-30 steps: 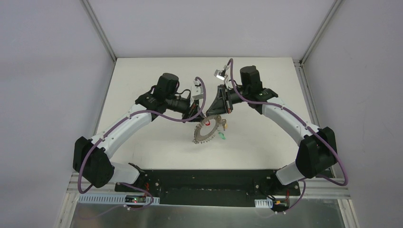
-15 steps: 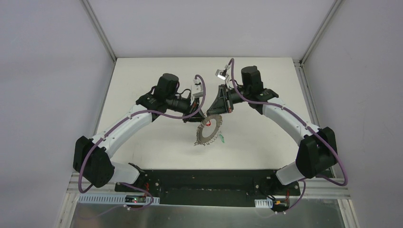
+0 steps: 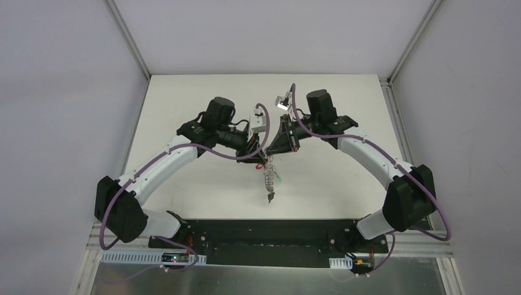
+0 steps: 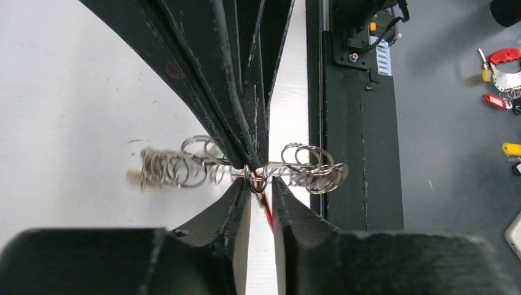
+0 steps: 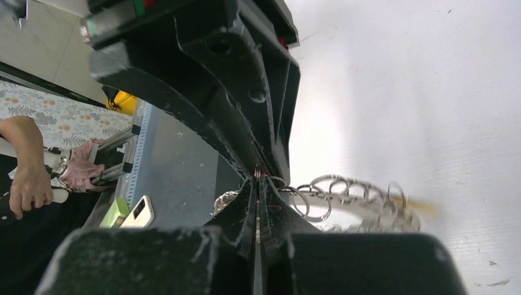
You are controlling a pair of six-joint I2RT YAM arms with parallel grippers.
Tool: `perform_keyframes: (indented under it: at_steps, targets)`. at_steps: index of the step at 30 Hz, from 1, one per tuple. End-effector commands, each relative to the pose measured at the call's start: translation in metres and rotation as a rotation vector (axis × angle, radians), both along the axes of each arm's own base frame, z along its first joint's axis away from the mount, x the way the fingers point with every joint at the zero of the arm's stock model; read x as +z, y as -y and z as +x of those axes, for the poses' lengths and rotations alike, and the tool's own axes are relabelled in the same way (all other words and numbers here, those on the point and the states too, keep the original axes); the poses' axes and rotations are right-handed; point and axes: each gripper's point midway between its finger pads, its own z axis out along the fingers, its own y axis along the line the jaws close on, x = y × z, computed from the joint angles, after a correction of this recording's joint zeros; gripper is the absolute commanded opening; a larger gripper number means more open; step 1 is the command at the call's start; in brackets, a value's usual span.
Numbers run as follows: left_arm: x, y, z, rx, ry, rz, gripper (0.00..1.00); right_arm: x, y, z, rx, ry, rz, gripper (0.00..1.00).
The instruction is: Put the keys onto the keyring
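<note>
The keyring (image 3: 268,178) hangs edge-on above the table, under the point where both grippers meet. My right gripper (image 3: 271,151) is shut on its top rim. In the right wrist view its tips (image 5: 258,178) pinch the rim, and the keyring's wire loops (image 5: 344,190) trail to the right. My left gripper (image 4: 261,183) faces it, jaws a narrow gap apart. A thin red key (image 4: 266,209) hangs on a small ring (image 4: 258,179) in that gap, unclamped. The keyring's loops (image 4: 313,172) spread to both sides. A dark key (image 3: 270,196) dangles at the bottom, and there is a green one (image 3: 278,179).
The white table (image 3: 184,110) ends at the black base rail (image 3: 264,236). On the grey surface beyond the rail lie spare red (image 4: 507,58) and yellow (image 4: 510,149) key tags. A person's hand (image 5: 24,178) and a phone (image 5: 138,212) show beside the table.
The keyring has swung from a tilted, face-on pose to hanging edge-on. Both grippers have shifted slightly, and the left jaws have parted a little.
</note>
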Motion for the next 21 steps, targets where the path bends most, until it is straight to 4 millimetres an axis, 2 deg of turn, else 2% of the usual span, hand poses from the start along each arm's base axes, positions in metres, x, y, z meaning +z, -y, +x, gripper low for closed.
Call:
perform_keyframes:
  at_steps: [1, 6, 21]
  targets:
    - [0.034, 0.001, -0.001, -0.049, 0.146, -0.045, 0.23, 0.021, 0.001, -0.006, 0.052, 0.119, 0.048, 0.0]
    - [0.037, -0.003, -0.002, -0.053, 0.167, -0.032, 0.31, 0.022, 0.002, -0.008, 0.064, 0.121, 0.058, 0.0]
    - [0.036, 0.008, 0.005, -0.025, 0.098, -0.063, 0.27, 0.03, 0.002, -0.008, 0.055, 0.118, 0.069, 0.0]
